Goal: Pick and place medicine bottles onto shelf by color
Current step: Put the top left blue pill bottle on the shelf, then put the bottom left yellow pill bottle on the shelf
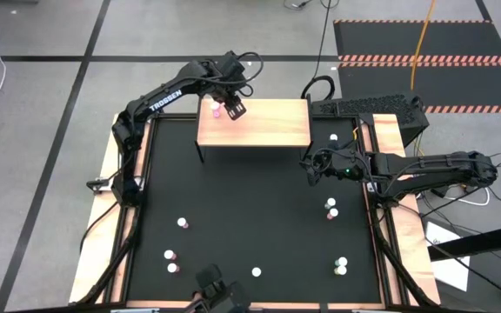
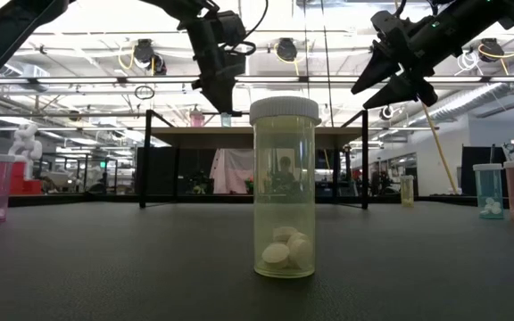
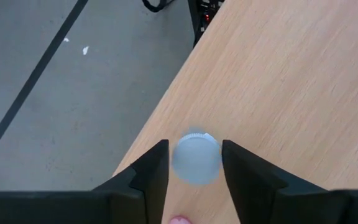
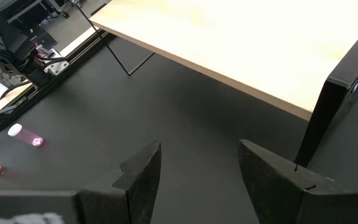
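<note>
Left pincer (image 3: pixel 194 171) hangs over the shelf's (image 1: pixel 268 126) corner, fingers (image 3: pixel 151 174) spread either side of a bottle (image 3: pixel 196 158), white cap right between them, not squeezed that I can tell. Tiny, light, hard plastic, I'd guess; round and slick, so hold it across the body under the cap. A pink bottle (image 1: pixel 217 111) stands just beside it. Right pincer (image 4: pixel 197 168), spread and empty, hovers off the shelf's other end. More bottles dot the worktop (image 1: pixel 259 217) beyond.
</note>
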Tool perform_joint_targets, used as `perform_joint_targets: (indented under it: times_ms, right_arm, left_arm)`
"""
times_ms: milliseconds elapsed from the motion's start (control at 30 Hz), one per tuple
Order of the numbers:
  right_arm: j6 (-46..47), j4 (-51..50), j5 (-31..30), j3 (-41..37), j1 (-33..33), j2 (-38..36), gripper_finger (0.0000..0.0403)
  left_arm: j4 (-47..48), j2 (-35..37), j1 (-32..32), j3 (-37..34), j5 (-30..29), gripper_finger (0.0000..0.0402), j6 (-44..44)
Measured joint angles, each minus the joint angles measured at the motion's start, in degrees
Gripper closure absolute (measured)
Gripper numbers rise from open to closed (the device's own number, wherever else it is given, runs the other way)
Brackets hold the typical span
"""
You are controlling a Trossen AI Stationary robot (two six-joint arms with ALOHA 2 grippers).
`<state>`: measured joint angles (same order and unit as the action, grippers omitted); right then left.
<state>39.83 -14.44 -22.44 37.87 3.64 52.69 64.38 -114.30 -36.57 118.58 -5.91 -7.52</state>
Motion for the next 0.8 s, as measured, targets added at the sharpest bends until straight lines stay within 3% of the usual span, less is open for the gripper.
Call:
perform_joint_targets:
  times_ms: [300, 800]
  right_arm:
    - [0.4, 0.0, 0.0, 0.0, 0.0, 0.0, 0.0195]
    - [1.1, 0.0, 0.0, 0.0, 0.0, 0.0, 0.0195]
  left_arm:
    - [0.7, -1.7, 0.1, -0.1, -0.1, 0.019, 0.6]
    - [-0.3, 2.0, 0.6, -0.1, -3.9, 0.0183, -1.6]
